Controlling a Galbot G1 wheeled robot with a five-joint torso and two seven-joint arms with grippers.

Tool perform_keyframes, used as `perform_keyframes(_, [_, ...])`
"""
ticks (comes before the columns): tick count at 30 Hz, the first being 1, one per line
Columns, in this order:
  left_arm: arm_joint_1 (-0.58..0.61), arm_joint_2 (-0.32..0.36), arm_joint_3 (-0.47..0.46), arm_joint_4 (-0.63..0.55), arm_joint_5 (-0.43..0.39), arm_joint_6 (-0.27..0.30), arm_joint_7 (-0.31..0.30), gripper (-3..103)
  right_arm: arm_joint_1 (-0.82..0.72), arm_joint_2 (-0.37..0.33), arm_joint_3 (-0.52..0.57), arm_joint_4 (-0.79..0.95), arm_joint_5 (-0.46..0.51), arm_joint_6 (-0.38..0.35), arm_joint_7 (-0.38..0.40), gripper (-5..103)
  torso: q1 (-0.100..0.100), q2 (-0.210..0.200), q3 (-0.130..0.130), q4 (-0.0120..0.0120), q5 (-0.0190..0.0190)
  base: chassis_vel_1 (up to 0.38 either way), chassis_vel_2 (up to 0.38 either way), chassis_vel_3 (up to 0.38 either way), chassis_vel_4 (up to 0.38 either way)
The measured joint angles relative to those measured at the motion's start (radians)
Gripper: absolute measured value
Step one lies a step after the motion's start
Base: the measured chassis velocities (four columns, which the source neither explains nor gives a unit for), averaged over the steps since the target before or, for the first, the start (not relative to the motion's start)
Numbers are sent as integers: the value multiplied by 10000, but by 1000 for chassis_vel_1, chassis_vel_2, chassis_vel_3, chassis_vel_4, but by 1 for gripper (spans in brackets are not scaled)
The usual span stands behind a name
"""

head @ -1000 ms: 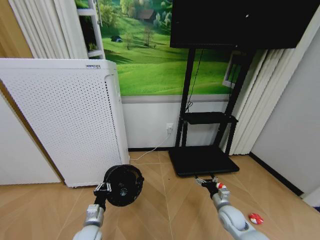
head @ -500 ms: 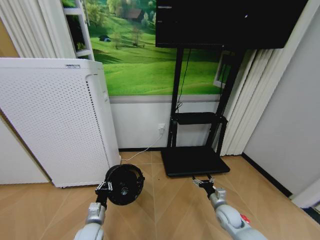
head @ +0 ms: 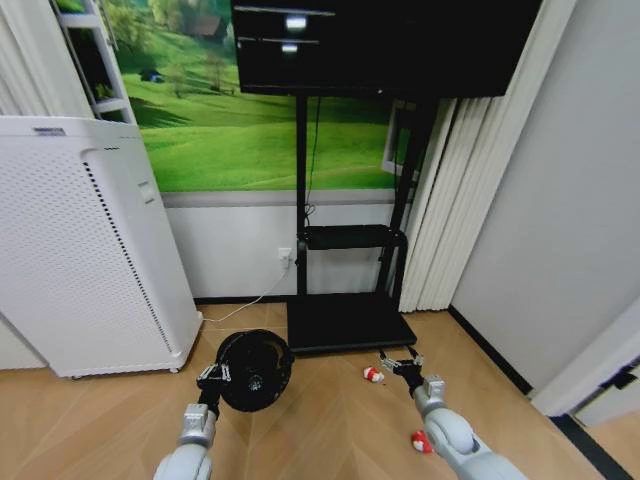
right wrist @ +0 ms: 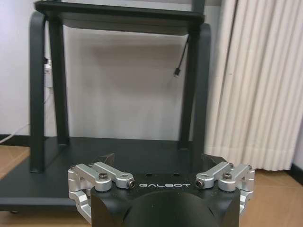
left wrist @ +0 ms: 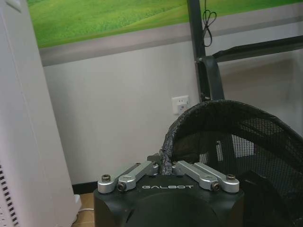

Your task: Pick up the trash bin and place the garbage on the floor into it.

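Trash bin (head: 254, 370): black, round, mesh-walled, held off the wood floor (head: 330, 420) with its mouth facing the camera; the left gripper (head: 214, 376) is clamped on its rim. Right gripper (head: 399, 362): spread wide, holding nothing, above the floor near the black TV stand base (head: 345, 322). Two red-and-white litter pieces lie on the floor, one (head: 371, 374) just beside the right gripper, one (head: 421, 441) beside its forearm. White perforated appliance (head: 80, 260) stands left.
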Motion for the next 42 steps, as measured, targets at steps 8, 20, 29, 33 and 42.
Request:
perform_keyframes(8, [9,4,77,13,61,15,-8,4,-54,36,-32,-436,-434,499,-392,100,0,0,0,4,-2,38,20,-13,-28])
perform_keyframes(20, [53,-7,180,-4,111,26,-15,4,26,79,-210,-568,-481,449,-268,100,-1,0,0,-1,-3,-62,71,46,-66])
perform_keyframes(29, [151,198,-55,104,2,87,-52,4,779,-301,-1487,-1179,-1095,-381,593,100,2,-1,1,-2,-2,-89,103,66,-81])
perform_keyframes(33, [242,366,-308,266,-84,90,-57,4,1417,-489,-2567,-1899,-1329,-465,620,100,-1,0,-1,0,-2,25,-24,-26,15])
perform_keyframes(42, [266,438,-766,617,-299,67,-59,4,2376,-258,-4269,-3377,-1083,-341,611,100,-1,0,0,1,-3,5,-6,-7,3])
